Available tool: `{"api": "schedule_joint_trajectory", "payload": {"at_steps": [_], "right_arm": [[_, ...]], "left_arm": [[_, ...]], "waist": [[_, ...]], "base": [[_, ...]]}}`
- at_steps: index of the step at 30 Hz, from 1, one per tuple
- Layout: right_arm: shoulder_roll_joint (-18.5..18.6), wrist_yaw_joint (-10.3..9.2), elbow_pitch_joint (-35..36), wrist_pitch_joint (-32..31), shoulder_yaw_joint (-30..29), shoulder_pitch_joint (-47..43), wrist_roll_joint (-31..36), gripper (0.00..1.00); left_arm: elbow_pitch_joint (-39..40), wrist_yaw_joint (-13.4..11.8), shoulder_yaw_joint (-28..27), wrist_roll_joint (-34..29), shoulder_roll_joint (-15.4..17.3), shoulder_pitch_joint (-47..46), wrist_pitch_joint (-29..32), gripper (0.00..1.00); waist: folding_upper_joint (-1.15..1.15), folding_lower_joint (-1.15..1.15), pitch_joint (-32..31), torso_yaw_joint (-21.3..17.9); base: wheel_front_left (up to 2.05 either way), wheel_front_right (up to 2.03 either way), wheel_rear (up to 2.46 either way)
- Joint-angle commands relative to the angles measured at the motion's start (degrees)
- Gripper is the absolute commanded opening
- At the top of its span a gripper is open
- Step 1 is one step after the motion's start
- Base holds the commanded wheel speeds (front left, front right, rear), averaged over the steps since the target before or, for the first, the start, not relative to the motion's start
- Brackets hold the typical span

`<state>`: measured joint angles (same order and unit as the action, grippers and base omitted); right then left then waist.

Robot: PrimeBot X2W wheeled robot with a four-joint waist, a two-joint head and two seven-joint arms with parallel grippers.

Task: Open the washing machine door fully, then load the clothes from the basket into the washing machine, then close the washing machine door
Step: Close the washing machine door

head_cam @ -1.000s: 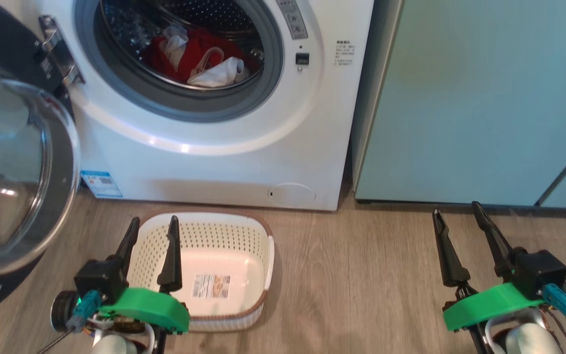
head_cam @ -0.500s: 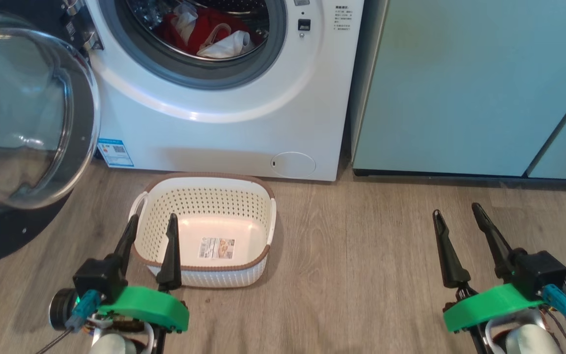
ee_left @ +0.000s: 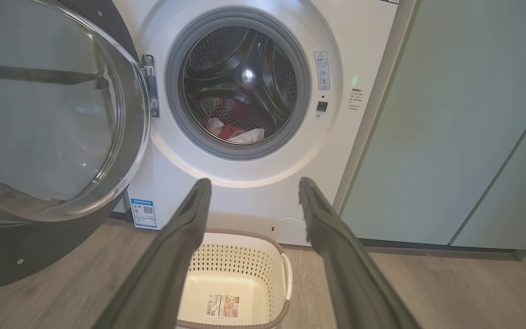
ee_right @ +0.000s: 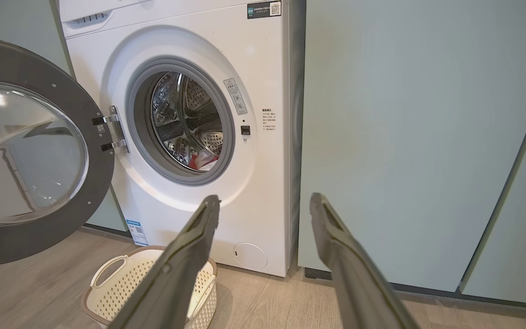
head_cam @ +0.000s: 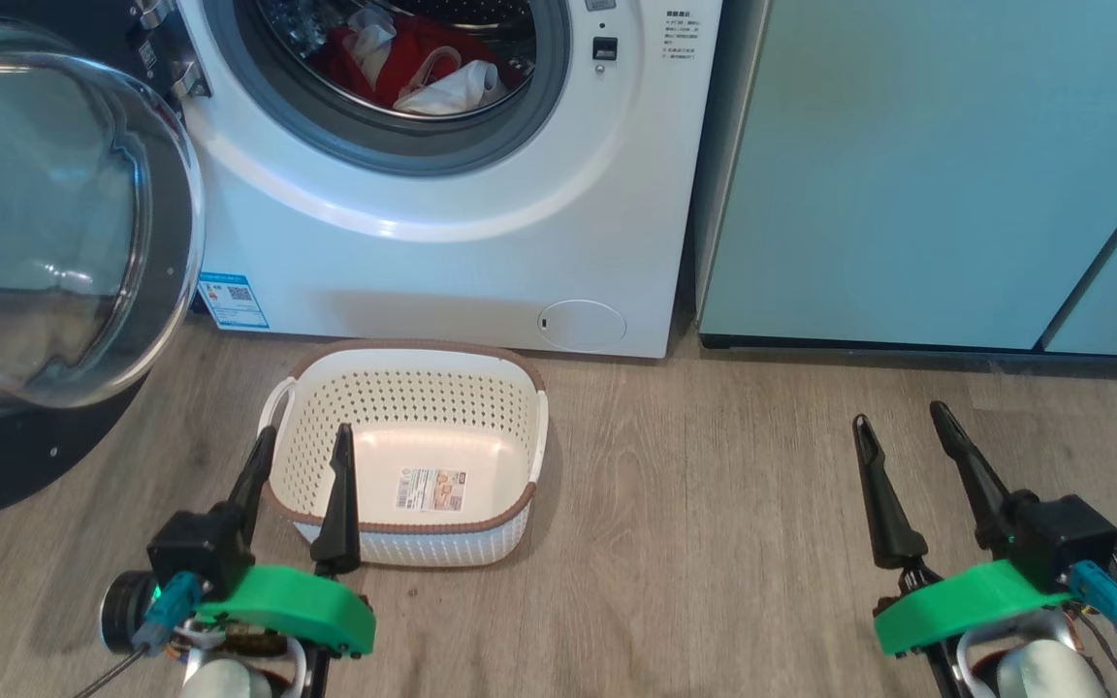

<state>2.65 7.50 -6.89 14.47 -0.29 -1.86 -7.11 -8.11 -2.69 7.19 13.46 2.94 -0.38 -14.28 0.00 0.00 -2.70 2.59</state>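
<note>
Door [head_cam: 54, 223] wide open at 10 o'clock; clothes [head_cam: 413, 68] in washing machine [head_cam: 442, 262] at 12; basket [head_cam: 403, 402] bare. Only closing left. My left hand [head_cam: 306, 430] & right hand [head_cam: 898, 412]: fingers apart, holding nothing.

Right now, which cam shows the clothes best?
Head view: the clothes look biggest, red and white pieces distinct. Left wrist shows them small, low in the drum; right wrist shows a red-white sliver at an angle.
</note>
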Motion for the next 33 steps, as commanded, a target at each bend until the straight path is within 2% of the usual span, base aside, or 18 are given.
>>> {"api": "schedule_joint_trajectory", "payload": {"at_steps": [1,11,16,27,28,33], "right_arm": [[0.22,-0.01,1.93,0.53,1.27,1.86,-0.05,1.0],[0.22,-0.01,1.84,0.53,1.07,1.73,-0.1,1.0],[0.22,-0.01,1.86,0.53,0.99,1.36,-0.38,1.0],[0.22,-0.01,2.43,0.53,2.18,1.96,-0.5,1.0],[0.22,-0.01,2.43,0.53,2.18,1.96,-0.5,1.0],[0.22,-0.01,2.07,0.53,3.16,2.8,-0.5,1.0]], "left_arm": [[1.79,0.12,-1.89,-0.54,-0.06,-2.3,-0.72,1.0],[1.31,0.35,-1.45,-0.39,-0.06,-2.31,-0.72,1.0],[0.74,0.4,-0.63,0.16,-0.06,-2.62,-0.72,1.0],[0.47,0.29,-0.39,0.41,-0.06,-3.73,-0.72,1.0],[0.47,0.29,-0.39,0.41,-0.06,-3.73,-0.72,1.0],[0.15,0.34,-0.76,0.38,-0.06,-4.03,-0.72,1.0]], "waist": [[0.0,0.0,-0.02,-0.02],[0.0,0.0,0.09,0.27],[0.0,0.0,0.48,2.14],[0.0,0.0,4.67,11.8],[0.0,0.0,4.67,11.8],[0.0,0.0,5.22,17.93]], "base": [[0.0,0.0,0.0],[0.0,0.0,0.0],[0.0,0.0,0.0],[0.0,0.0,0.0],[0.0,0.0,0.0],[0.0,0.0,0.0]]}}
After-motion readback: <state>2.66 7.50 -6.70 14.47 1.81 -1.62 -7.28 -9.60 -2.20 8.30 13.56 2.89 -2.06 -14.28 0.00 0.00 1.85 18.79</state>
